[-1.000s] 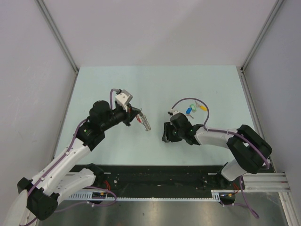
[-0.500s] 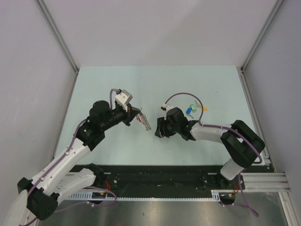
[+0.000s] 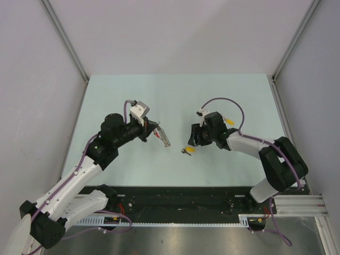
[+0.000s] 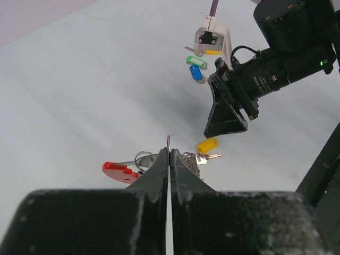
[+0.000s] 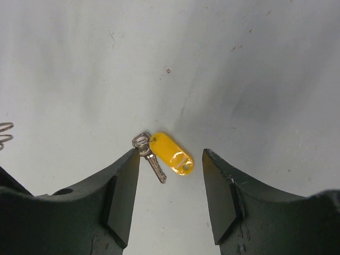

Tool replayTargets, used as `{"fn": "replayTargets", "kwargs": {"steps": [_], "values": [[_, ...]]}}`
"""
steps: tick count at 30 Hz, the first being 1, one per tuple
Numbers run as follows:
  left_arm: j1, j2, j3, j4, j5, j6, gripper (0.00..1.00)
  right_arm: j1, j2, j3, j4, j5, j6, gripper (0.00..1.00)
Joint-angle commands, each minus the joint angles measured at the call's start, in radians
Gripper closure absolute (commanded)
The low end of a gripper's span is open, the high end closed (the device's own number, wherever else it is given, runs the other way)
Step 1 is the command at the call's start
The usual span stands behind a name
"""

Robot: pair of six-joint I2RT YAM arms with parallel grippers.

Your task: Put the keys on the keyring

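Note:
My left gripper [image 4: 170,152] is shut on the thin metal ring of the keyring [image 4: 169,141], held well above the table. Its red tab [image 4: 119,171] hangs on the left and its coiled chain [image 4: 189,159] on the right. In the top view the left gripper [image 3: 154,130] holds the keyring [image 3: 165,138] left of centre. My right gripper [image 5: 170,161] is open, and one of the keys, yellow-headed [image 5: 171,153], lies flat on the table just beyond its fingertips, untouched. That yellow key [image 3: 188,150] lies below-left of the right gripper [image 3: 194,139]. Green [image 4: 196,62], blue [image 4: 196,74] and another yellow key [image 4: 212,52] lie farther back.
The pale green table [image 3: 133,101] is walled by white panels on the left, back and right. A black rail [image 3: 186,202] runs along the near edge. The right arm's purple cable [image 3: 223,101] loops above its wrist.
My right gripper has opened a little wider and pulled back up and to the right. A yellow-headed key now lies bare on the table where it was. The left arm has not moved.

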Motion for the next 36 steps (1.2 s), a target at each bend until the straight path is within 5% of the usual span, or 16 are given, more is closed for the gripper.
{"fn": "replayTargets", "kwargs": {"steps": [1, 14, 36], "values": [[0.010, -0.019, 0.046, 0.029, 0.004, 0.015, 1.00, -0.009, 0.048, 0.031, 0.008, -0.061, -0.023, 0.44], [0.008, -0.019, 0.048, 0.029, 0.010, 0.015, 1.00, -0.010, 0.159, 0.031, 0.091, -0.139, -0.047, 0.44], [0.010, -0.013, 0.049, 0.027, 0.018, 0.014, 1.00, 0.148, 0.072, -0.032, 0.008, -0.096, -0.003, 0.45]]}}
